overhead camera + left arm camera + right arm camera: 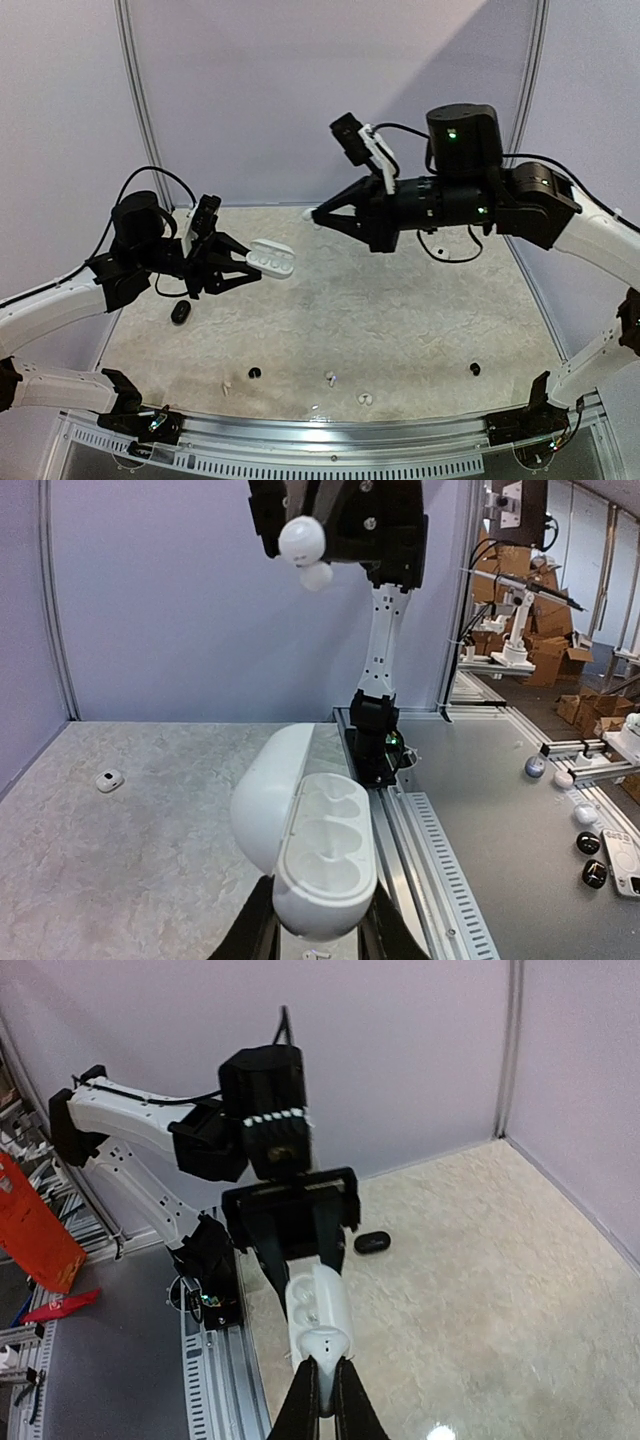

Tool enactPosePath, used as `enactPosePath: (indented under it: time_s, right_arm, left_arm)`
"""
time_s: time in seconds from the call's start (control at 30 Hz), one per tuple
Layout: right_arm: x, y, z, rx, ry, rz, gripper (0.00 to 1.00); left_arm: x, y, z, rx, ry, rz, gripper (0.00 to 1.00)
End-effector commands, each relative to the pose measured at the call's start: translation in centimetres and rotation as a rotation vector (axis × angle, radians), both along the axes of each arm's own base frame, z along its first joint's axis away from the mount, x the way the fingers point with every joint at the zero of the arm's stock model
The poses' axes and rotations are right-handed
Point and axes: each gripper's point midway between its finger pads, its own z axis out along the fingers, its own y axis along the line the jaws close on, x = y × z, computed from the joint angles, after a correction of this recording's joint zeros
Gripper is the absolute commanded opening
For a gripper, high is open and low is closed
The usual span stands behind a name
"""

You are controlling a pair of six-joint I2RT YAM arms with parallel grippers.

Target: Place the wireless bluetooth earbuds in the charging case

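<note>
My left gripper [243,268] is shut on an open white charging case [273,260], held above the table with its empty sockets showing. In the left wrist view the case [325,845] sits between the fingers with its lid [262,795] swung left. My right gripper [318,214] is shut on a white earbud [327,1344], held in the air just short of the case [318,1302]. From the left wrist the earbud [301,540] shows high above the case. More earbuds lie near the front edge: black ones [254,372] [474,369] and white ones [330,377] [365,398].
A closed black case [180,312] lies on the table under the left arm; it also shows in the right wrist view [372,1243]. One white earbud [109,780] lies far off on the table. A metal rail [330,432] runs along the near edge.
</note>
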Motion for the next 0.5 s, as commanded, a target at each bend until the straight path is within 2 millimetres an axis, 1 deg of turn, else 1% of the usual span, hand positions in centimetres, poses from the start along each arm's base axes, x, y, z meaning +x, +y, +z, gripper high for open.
enactPosePath:
  time_s: [0.0, 0.07, 0.13, 0.27, 0.33, 0.47]
  right_arm:
    - [-1.5, 3.5, 0.4, -0.034, -0.157, 0.183, 0.00]
    - [-1.6, 4.4, -0.7, -0.073, -0.170, 0.211, 0.00]
    - [-1.7, 4.7, -1.2, -0.083, -0.181, 0.234, 0.00]
    - [-2.4, 4.9, -1.5, -0.095, -0.212, 0.276, 0.00]
    - [-2.7, 5.0, -2.1, -0.126, -0.231, 0.287, 0.00]
    - [-3.3, 5.5, -4.5, -0.238, -0.272, 0.313, 0.00]
  left_arm:
    - [-0.5, -0.5, 0.2, 0.016, 0.003, -0.031, 0.00]
    - [-0.4, -0.5, 0.2, 0.018, 0.005, -0.024, 0.00]
    - [-0.2, -0.6, 0.2, 0.020, 0.005, -0.017, 0.00]
    - [-0.1, -0.7, 0.0, 0.024, 0.014, -0.012, 0.00]
    - [0.1, -0.7, 0.0, 0.026, 0.015, -0.005, 0.00]
    - [0.4, -0.8, -0.1, 0.028, 0.017, 0.008, 0.00]
